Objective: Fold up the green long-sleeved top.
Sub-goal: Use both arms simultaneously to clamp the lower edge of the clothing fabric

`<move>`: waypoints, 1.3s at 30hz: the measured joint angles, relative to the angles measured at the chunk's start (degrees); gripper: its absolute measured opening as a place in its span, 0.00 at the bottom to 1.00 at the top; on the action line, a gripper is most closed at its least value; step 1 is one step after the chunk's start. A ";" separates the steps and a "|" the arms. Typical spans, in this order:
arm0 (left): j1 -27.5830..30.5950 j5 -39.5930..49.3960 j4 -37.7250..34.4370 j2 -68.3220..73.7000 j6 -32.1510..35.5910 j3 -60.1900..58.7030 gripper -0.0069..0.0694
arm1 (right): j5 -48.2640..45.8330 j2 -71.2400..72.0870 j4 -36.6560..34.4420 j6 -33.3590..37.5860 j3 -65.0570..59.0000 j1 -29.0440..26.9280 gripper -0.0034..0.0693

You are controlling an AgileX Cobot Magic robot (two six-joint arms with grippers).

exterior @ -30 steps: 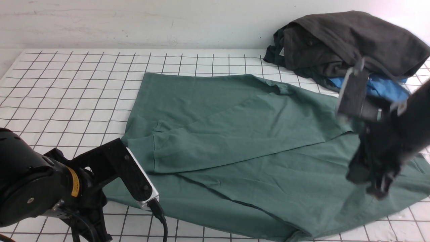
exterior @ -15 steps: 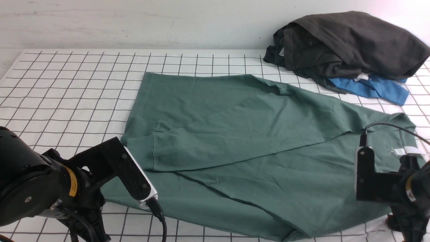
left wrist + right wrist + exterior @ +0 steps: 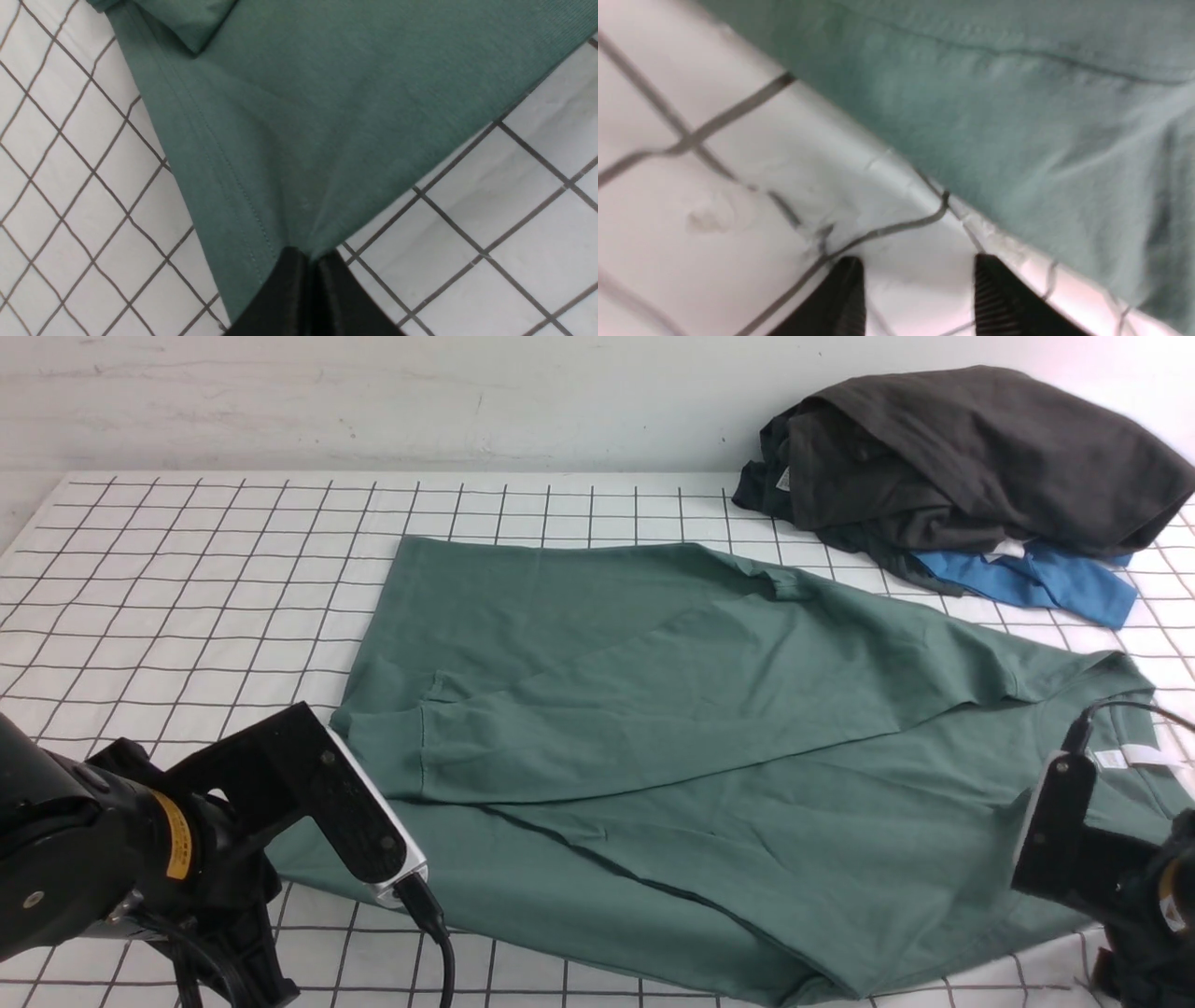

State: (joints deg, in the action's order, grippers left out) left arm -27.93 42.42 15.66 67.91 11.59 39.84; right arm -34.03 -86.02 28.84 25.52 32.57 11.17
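Green top (image 3: pixel 653 728) pinched at lower left by left gripper (image 3: pixel 312 259); right gripper (image 3: pixel 920 275) parted, top's edge just beyond its tips.

left gripper (image 3: pixel 312 257) raised by the near edge of the desk (image 3: pixel 523 980), fingers (image 3: pixel 287 294) pinching the green long-sleeved top (image 3: pixel 327 116); right gripper (image 3: pixel 917 262) low, fingers (image 3: pixel 845 298) apart.

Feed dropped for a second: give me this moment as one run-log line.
left tool: shut on top, hem corner | right tool: open, empty, beside top edge | top: spread on cloth, sleeve folded across
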 joint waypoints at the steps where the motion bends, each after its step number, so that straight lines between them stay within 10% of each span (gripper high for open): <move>1: 0.00 0.00 0.00 -0.35 -0.07 0.00 0.09 | -0.82 1.29 -0.54 0.40 -1.02 0.00 0.47; 16: 0.00 0.00 -1.01 -0.42 -1.39 0.00 0.09 | -1.52 6.00 -0.86 0.30 -2.85 -2.87 0.47; 25: 0.00 0.84 -2.22 -1.81 -1.67 0.00 0.09 | -8.25 10.26 -10.11 2.90 -9.22 -3.42 0.05; 39: 0.00 0.21 -2.56 -2.69 -1.82 0.00 0.09 | -6.59 23.46 -11.50 3.38 -3.19 -3.42 0.05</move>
State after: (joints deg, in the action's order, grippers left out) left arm -27.93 42.64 13.10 65.22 9.77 39.84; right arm -40.62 -62.55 17.35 28.91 29.38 7.75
